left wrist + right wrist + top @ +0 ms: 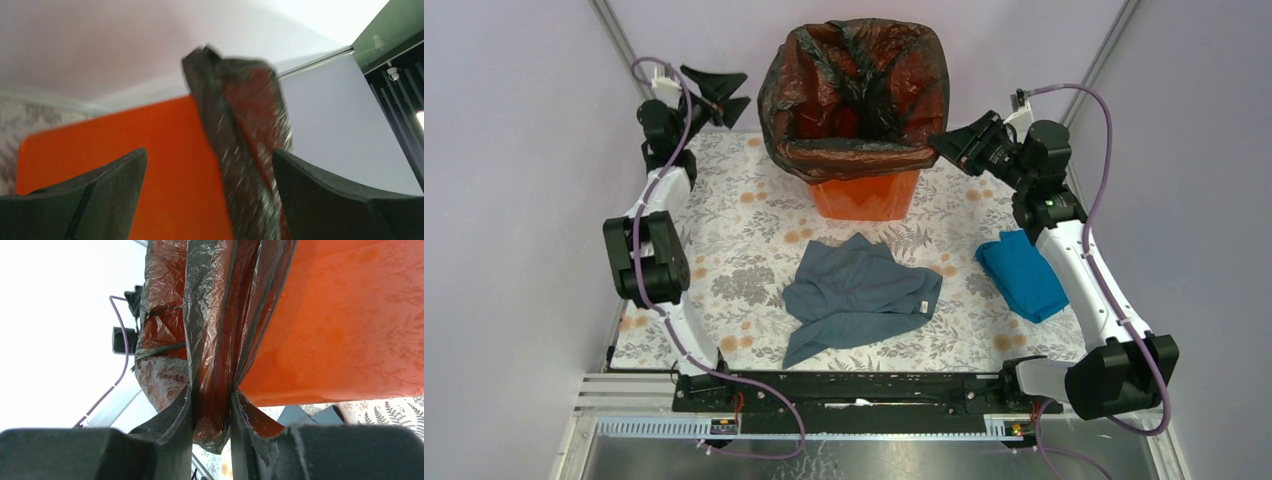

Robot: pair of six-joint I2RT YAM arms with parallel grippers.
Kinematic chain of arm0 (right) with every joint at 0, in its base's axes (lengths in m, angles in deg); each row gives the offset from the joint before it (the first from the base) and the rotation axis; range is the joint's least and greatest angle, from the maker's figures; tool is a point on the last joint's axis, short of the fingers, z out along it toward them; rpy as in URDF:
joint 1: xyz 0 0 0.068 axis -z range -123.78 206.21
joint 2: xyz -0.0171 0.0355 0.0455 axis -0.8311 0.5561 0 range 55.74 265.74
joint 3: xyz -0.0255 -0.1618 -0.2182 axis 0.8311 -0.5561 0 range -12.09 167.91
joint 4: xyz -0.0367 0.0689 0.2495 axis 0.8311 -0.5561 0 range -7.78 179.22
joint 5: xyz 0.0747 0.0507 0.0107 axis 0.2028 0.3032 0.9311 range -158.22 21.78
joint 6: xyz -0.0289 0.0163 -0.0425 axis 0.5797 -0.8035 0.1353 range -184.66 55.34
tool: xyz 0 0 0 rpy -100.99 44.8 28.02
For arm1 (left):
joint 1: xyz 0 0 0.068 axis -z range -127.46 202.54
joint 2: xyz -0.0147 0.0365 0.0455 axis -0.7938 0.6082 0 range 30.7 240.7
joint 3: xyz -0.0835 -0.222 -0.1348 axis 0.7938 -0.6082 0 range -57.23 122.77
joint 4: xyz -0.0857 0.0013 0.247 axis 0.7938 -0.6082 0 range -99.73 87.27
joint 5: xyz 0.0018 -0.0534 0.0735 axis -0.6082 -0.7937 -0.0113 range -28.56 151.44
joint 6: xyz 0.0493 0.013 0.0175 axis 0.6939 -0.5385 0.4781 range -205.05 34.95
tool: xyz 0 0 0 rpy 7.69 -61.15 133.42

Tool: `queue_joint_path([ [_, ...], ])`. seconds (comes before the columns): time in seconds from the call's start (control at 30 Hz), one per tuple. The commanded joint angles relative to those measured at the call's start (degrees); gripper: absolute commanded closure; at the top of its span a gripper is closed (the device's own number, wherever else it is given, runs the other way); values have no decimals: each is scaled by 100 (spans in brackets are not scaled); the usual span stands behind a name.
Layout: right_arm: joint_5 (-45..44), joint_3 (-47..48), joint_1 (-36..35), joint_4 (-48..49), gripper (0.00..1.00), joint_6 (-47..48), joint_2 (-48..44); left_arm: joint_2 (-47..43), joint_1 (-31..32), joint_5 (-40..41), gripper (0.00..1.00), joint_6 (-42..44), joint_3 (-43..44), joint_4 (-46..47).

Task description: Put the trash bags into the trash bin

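Observation:
The orange trash bin (864, 195) stands at the far middle of the table. The glossy black trash bag (854, 90) lines it, draped over the rim and down the sides. My right gripper (942, 143) is shut on a bunched fold of the bag (212, 340) at the bin's right rim, beside the orange wall (340, 325). My left gripper (724, 98) is open and empty, to the left of the bin; in its wrist view the bin wall (150, 165) and a blurred bag edge (240, 130) show between its jaws, untouched.
A grey cloth (859, 295) lies crumpled in front of the bin. A blue folded cloth (1022, 275) lies at the right, partly under my right arm. The floral table cover (734, 250) spans the table. Walls stand close at left, right and back.

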State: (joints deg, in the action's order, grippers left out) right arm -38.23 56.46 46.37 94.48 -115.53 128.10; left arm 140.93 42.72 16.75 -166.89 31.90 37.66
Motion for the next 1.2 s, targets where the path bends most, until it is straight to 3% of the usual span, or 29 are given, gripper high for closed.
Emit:
queue_joint_path([
  [0.0, -306, 242, -26, 95, 100, 766, 259, -899, 104, -46, 1, -75, -1025, 1072],
  [0.2, -223, 402, -26, 248, 100, 692, 533, -1497, 374, 238, 7, 348, -2048, 782],
  [0.33, -202, 466, -24, 288, 100, 674, 619, -1392, 698, 129, 10, 413, -2085, 880],
  [0.37, -197, 470, -26, 301, 100, 671, 628, -1357, 744, 130, 13, 410, -2090, 891],
  [0.47, -278, 495, -26, 261, 100, 733, 646, -1375, 763, 325, 36, 591, -2190, 568],
  [0.57, -433, 543, -26, 105, 100, 894, 648, -1450, 790, 520, 42, 789, -2374, 324],
  [0.97, -823, 494, -25, 56, 100, 1105, 967, -1038, 1358, 741, 42, 937, -2444, 56],
  [1.17, -973, 553, -26, -25, 97, 1313, 1140, -1095, 1602, 1029, 46, 1716, -2112, -1067],
])
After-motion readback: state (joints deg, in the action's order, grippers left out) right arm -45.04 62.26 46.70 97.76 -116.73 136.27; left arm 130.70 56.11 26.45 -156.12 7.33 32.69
